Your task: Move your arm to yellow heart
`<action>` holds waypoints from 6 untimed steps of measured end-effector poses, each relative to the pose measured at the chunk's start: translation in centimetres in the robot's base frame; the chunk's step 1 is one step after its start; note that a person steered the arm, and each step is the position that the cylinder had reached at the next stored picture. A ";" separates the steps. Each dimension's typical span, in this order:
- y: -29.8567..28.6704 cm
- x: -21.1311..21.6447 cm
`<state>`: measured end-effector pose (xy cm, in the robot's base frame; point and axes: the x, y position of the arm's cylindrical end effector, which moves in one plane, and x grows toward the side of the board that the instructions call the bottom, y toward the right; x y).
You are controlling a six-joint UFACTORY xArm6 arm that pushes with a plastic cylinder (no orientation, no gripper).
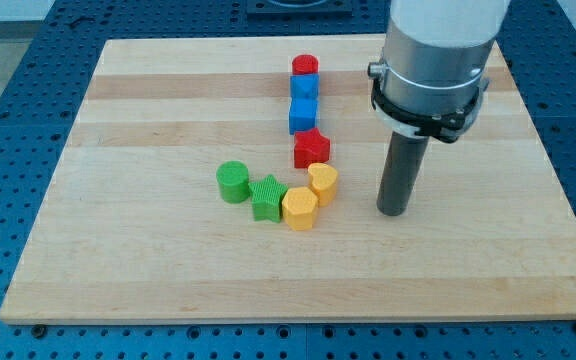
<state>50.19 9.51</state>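
The small yellow heart-shaped block (pixel 323 183) sits near the middle of the pale wooden board (pixel 148 270), touching a yellow six-sided block (pixel 299 208) at its lower left and lying just below a red star-shaped block (pixel 311 148). My tip (pixel 393 210) stands on the board near the heart's right side, not touching it, and it is only a plain dark rod with no hand to open or close. A green star-shaped block (pixel 267 198) and a green round block (pixel 233 182) lie to the view's left, and two blue blocks (pixel 303 104) and a red round block (pixel 305 66) line up toward the view's top.

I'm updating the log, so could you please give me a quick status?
My tip on the board, right of the yellow heart, not touching. Gap between them clear. Yellow hexagon touches heart's lower left.
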 end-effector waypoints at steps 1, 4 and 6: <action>-0.1 0.0; -2.0 -1.0; -2.4 -1.6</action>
<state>48.64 7.09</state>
